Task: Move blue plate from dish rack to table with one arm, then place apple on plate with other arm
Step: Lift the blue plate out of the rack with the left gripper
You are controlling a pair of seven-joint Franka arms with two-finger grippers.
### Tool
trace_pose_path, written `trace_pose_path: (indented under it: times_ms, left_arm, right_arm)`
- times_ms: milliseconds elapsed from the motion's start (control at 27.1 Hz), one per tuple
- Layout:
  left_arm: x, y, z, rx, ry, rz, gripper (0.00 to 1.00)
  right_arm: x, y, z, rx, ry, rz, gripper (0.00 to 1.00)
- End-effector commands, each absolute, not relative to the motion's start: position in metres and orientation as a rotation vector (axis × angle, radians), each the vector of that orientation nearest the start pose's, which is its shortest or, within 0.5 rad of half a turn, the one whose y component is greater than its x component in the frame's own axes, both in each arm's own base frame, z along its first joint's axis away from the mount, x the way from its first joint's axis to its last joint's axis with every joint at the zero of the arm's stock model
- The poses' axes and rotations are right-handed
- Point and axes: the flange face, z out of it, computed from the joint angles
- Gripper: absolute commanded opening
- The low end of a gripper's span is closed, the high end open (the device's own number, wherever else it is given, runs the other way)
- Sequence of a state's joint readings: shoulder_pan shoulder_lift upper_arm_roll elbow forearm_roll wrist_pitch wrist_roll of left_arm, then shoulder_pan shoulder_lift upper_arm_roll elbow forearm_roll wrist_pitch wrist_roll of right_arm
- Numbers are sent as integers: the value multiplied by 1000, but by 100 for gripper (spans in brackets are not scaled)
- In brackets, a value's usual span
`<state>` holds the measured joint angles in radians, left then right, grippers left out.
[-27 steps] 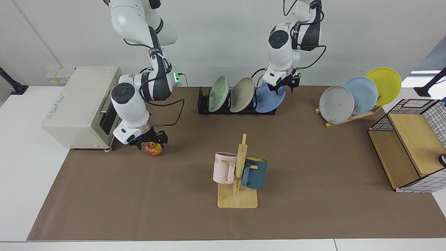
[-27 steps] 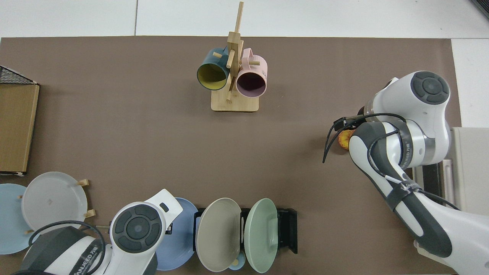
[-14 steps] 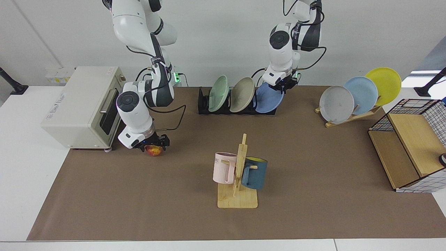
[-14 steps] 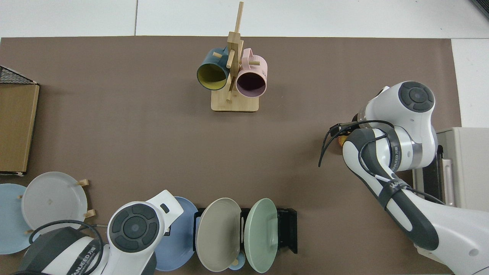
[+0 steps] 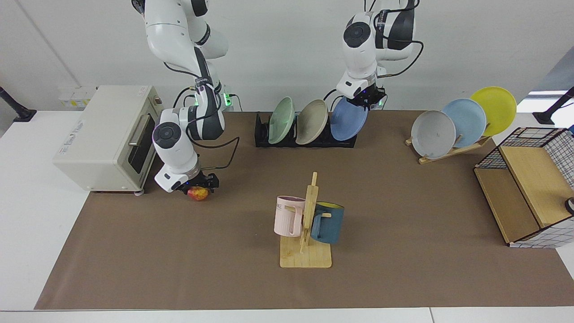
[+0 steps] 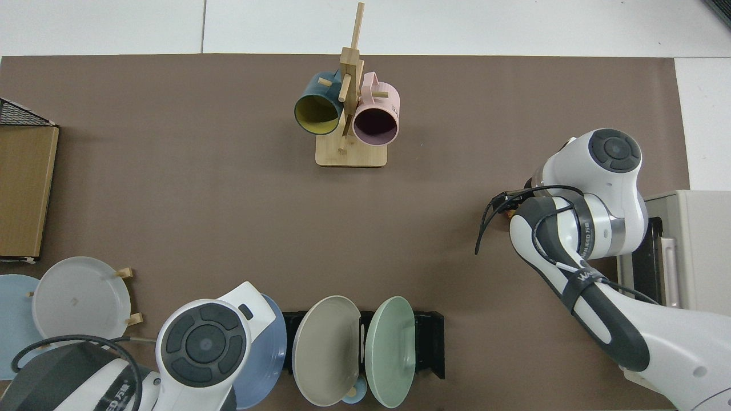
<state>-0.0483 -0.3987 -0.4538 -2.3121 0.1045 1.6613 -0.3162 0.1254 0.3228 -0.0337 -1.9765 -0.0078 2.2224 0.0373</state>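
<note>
Plate edge is gripped from above by the left hand; the blue plate hangs tilted at the dish rack end. The right hand is wide open just above the apple, resting on the desk.

The brown mat of the table lies bare across the lower left and lower right of the facing view, with wide room to pass. At lower centre the wooden mug stand rises with a pink mug and a dark blue mug. Along the top edge stand the dish rack, at upper left a toaster oven, at upper right a wooden plate stand, and at far right a wire basket.
</note>
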Motion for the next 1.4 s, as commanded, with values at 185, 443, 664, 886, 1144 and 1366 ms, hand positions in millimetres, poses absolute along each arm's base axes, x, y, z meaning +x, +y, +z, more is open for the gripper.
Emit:
trace_pose_path:
  times_ms: [185,443,664,886,1144,1366]
  left_arm:
    - [450,-166,523,-2800,93,128,0]
    - [499,-160,530,-3016,9,85,0]
    - [516,-166,505,-3232,-102,37,0]
    - [527,-180,483,-3352,-165,37,0]
    - [542,-226,405,-3413,-113,133,0]
    - [533,-244,382,-3440,-108,167,0]
  right_arm:
    - [594,55,289,-3179,-96,88,16]
    - [598,56,291,-3180,-93,81,0]
    - [605,57,309,-3179,-94,71,0]
    - [616,58,340,-3169,-83,94,0]
    - [619,59,391,-3166,-86,106,0]
    - [604,58,438,-3161,-80,102,0]
